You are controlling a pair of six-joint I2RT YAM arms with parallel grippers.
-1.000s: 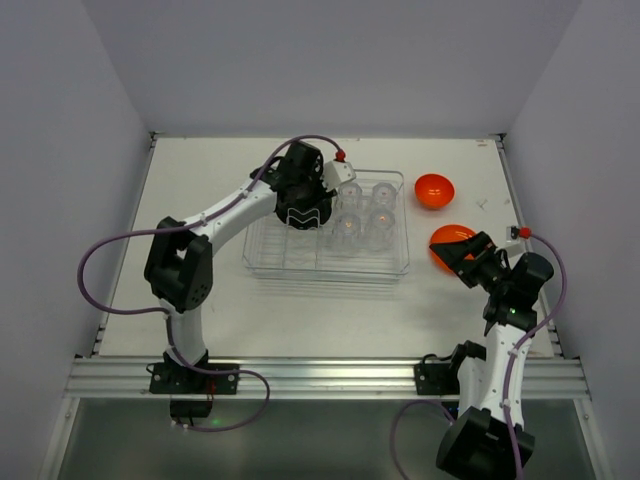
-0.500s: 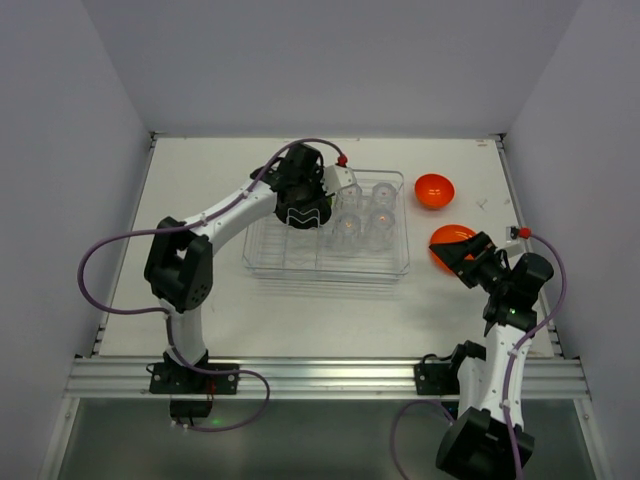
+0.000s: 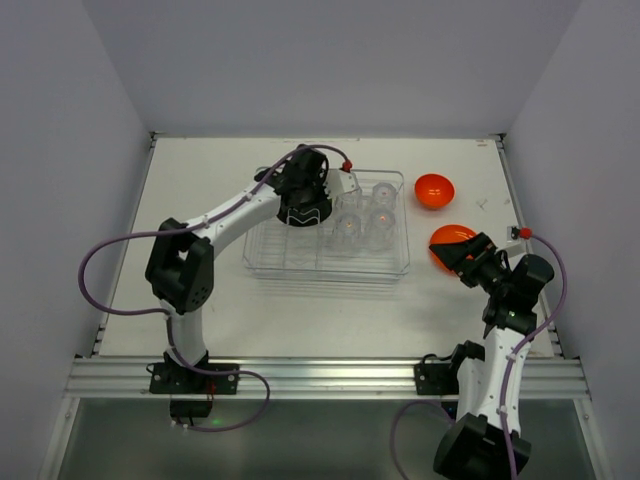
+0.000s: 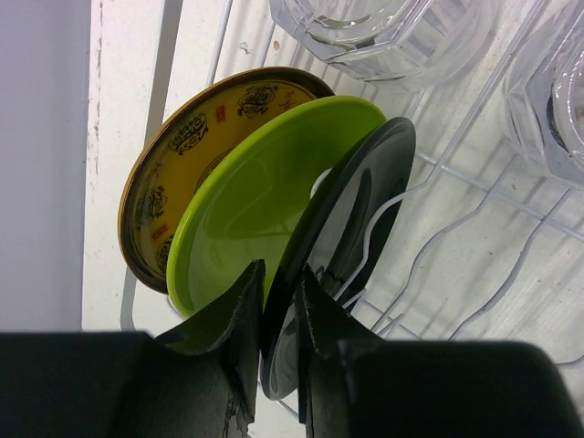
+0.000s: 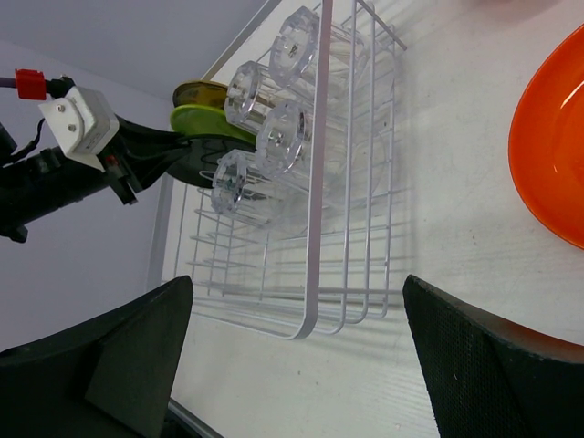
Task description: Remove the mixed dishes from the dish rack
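The clear dish rack sits mid-table. In the left wrist view a patterned yellow plate, a green plate and a black plate stand on edge in its wire dividers. My left gripper is inside the rack, shut on the black plate's rim. Several clear glasses stand in the rack's right part. The orange bowl and orange plate lie on the table right of the rack. My right gripper is open and empty beside the orange plate.
The rack's near corner lies ahead of the right gripper. White walls close in the table at the back and both sides. The left arm's purple cable loops over the table's left part.
My left wrist has turned slightly and its gripper has closed. The right arm and the dishes on the table have not moved.
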